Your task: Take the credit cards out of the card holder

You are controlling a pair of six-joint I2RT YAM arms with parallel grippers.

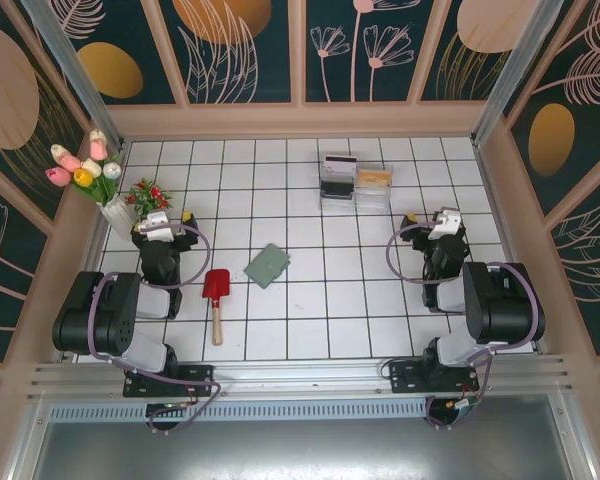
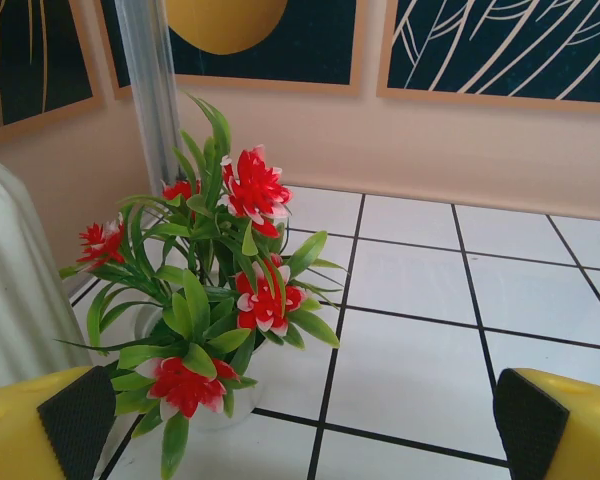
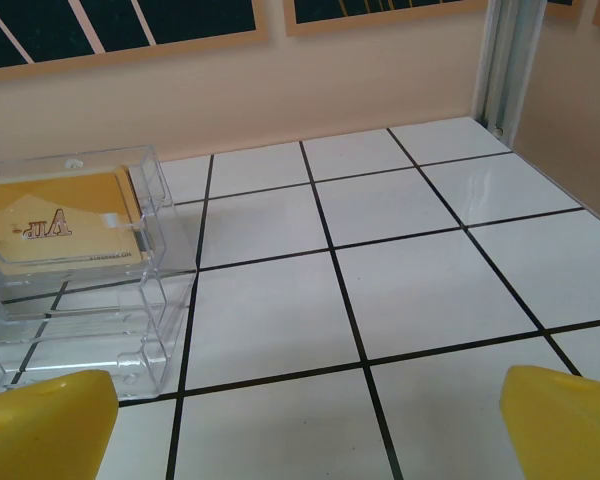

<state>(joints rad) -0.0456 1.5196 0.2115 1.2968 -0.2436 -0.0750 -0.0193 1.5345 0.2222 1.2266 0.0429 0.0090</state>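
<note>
White tiled table [image 1: 310,330] with dark grout, boxed in by peach walls and dark panels painted with leaves and gold discs. Two black arms are folded back at the near edge.

Card holder [image 1: 268,265]: grey-green, folded shut, lying flat and skewed on the tiles near the middle of the table. It sits between the two arms, closer to the left one, and is well apart from both. Nothing touches it.

Left end effector [image 1: 161,220]: jaws spread wide, nothing between them, yellow fingers [image 2: 75,425] with black pads at either edge of the wrist view. It faces a small potted plant with red flowers [image 2: 220,300] near the left wall. The card holder lies off to its right and nearer the bases.

Right end effector [image 1: 435,220]: also wide open and empty, above bare tiles. It points toward the far right corner, with the card holder well off to its left.

Stacked clear plastic boxes [image 1: 355,185] stand at the far middle. A tan-gold card [image 3: 55,220] lies in one, and a white card with a black stripe [image 1: 338,163] in the neighbouring one.

Red shovel [image 1: 216,300] with wooden handle lies between the left arm and the card holder, touching neither. Vase of tulips [image 1: 92,180] stands in the far left corner.
</note>
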